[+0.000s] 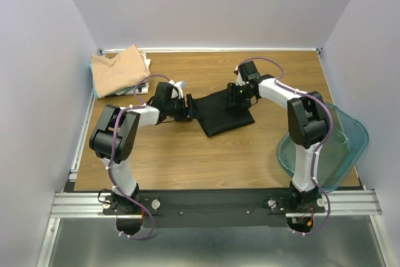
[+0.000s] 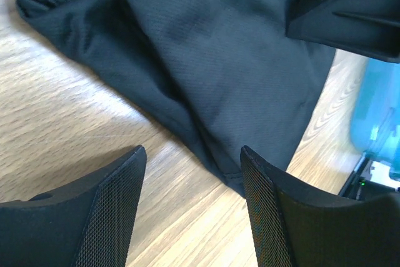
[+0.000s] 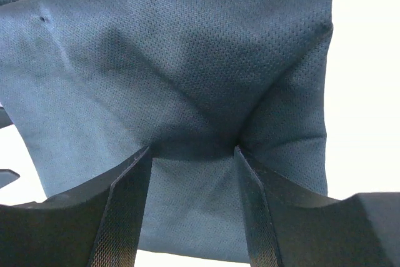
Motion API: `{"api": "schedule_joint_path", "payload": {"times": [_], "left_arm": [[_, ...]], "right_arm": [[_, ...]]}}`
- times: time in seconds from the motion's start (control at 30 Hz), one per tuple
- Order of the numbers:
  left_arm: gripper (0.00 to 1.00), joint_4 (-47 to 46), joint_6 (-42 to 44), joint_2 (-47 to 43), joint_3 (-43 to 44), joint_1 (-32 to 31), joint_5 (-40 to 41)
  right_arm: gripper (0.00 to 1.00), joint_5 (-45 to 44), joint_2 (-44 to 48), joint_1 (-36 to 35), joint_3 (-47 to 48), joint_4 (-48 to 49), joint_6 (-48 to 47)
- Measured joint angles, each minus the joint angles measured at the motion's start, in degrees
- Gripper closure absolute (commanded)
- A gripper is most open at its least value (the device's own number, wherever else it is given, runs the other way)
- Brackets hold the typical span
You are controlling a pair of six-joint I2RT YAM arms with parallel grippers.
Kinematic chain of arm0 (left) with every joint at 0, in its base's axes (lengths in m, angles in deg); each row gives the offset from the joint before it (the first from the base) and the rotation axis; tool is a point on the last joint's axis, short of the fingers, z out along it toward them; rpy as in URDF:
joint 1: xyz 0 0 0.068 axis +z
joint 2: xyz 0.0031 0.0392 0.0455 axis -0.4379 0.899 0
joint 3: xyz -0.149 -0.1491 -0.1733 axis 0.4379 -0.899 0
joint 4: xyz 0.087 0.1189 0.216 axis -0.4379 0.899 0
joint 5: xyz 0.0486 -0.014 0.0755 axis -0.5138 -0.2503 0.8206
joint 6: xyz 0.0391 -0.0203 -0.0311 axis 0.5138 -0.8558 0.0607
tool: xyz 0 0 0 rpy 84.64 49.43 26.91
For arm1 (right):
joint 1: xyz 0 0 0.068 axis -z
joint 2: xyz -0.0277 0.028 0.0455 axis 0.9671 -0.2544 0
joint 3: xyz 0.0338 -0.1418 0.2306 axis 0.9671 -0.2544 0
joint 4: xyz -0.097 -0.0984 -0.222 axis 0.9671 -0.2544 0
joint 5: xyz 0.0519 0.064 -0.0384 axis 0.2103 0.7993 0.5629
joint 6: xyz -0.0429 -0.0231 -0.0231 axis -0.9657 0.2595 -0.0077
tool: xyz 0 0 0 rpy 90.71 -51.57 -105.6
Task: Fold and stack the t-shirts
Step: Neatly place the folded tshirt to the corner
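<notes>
While the black t-shirt (image 1: pixel 222 114) lay partly folded at the middle of the bench (image 1: pixel 187 161), both arms reached in over it.

Item: left jaws, parted and empty, at the shirt's left edge, with the cloth just beyond the tips. They were probably placed there to take that hem for a fold.

Item: right jaws, at the shirt's upper right, standing apart astride a pucker of cloth. Whether they gripped it could not be told; creases ran toward the tips, suggesting an anchor against sliding.

Item: tan t-shirt (image 1: pixel 115 70), upper left of the frame, atop paler cloth (image 1: pixel 145 60); likely the stack.

Item: teal bin (image 1: pixel 340 148), lower right, overhanging the bench edge, untouched.
</notes>
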Motion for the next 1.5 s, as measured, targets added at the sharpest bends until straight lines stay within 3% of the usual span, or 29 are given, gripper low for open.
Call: {"api": "schedule_joint_path", "payload": {"times": [0.47, 1.17, 1.27, 1.4, 1.5], "left_arm": [[0.27, -18.64, -8.76, 2.19, -6.43, 0.0, -2.1], [0.29, -27.67, -14.19, 6.88, -5.25, -2.99, -0.76], [0.39, -27.28, -14.25, 7.45, -4.46, -3.65, -0.2], [0.74, -24.24, -13.33, 7.96, -3.43, -3.93, 1.53], [0.93, -19.61, -12.04, 8.04, -2.01, -4.09, 3.52]], "right_arm": [[0.38, 0.9, 0.63, 0.0, -1.57, 2.14, 0.39], [0.39, 2.64, 1.42, -0.98, -3.45, 4.52, 0.52], [0.39, 2.91, 1.42, -1.36, -3.56, 4.68, 0.57], [0.39, 3.15, 1.42, -1.62, -3.76, 4.96, 0.63], [0.39, 3.5, 1.77, -1.66, -4.44, 5.64, 1.01]]}}
